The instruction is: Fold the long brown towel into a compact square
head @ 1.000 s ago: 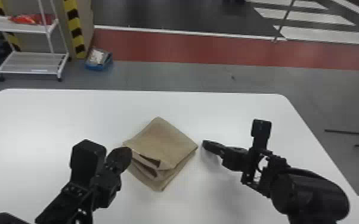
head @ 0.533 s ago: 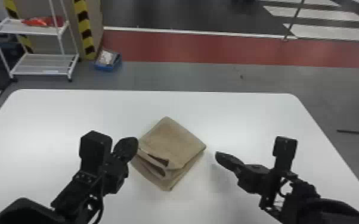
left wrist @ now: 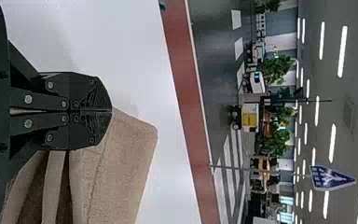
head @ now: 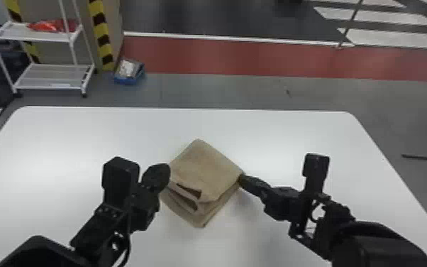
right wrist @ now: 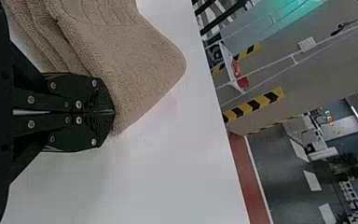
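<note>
A white wheeled rack and a red floor strip lie beyond the white table. On it, the brown towel sits folded into a layered, roughly square bundle (a bit gappy along its near left edge). The left tool is closed, tips at the towel's left corner; the right tool, also closed, meets its right corner. Whether either pinches cloth, I cannot tell.
</note>
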`<state>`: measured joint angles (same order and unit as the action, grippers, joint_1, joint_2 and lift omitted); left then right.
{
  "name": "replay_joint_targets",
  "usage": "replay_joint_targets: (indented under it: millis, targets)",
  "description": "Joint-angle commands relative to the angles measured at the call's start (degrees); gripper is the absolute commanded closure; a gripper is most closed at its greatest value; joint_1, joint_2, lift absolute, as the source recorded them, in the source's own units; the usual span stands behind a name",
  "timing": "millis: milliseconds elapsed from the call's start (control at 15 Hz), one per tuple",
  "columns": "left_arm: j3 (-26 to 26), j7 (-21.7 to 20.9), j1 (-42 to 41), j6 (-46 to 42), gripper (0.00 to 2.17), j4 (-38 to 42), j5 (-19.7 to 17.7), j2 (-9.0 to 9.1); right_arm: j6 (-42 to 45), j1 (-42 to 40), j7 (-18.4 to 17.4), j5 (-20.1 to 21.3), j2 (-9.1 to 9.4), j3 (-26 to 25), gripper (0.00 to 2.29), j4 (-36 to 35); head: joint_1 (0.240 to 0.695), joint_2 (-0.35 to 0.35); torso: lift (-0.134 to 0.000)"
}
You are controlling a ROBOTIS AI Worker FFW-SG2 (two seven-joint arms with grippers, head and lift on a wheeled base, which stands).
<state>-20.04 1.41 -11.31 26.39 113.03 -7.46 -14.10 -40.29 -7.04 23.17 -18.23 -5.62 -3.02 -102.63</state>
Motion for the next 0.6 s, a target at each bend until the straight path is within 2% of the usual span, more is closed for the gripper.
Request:
replay_joint_targets:
  millis: [0, 133, 267, 400, 533]
  targets:
    - [0.4, 0.0, -0.5, -0.6, 2.11, 0.3, 0.0, -0.22, 0.4, 3.7, -0.1, 0.7, 0.96, 2.8, 2.18, 4.6, 0.695, -0.096, -0.114]
    - [1.1, -0.1, -1.2, -1.5, 2.11, 0.8, 0.0, -0.57, 2.0, 6.1, -0.7, 2.2, 2.28, 4.3, 2.19, 7.4, 0.695, -0.056, -0.114]
    - [1.1, -0.1, -1.2, -1.5, 2.11, 1.0, 0.0, -0.57, 5.2, 8.4, -0.7, 3.7, 2.46, 5.3, 2.19, 10.0, 0.695, -0.035, -0.114]
    - [1.4, -0.1, -1.2, -1.6, 2.11, 0.7, 0.0, -0.66, 5.3, 8.9, -0.1, 4.5, 2.46, 5.6, 2.19, 9.9, 0.695, -0.024, -0.114]
    - [2.3, -0.1, -0.9, -3.6, 2.11, -1.3, 0.0, -0.66, 5.9, 5.5, 0.7, 2.8, 1.75, 3.1, 2.19, 6.3, 0.695, -0.016, -0.114]
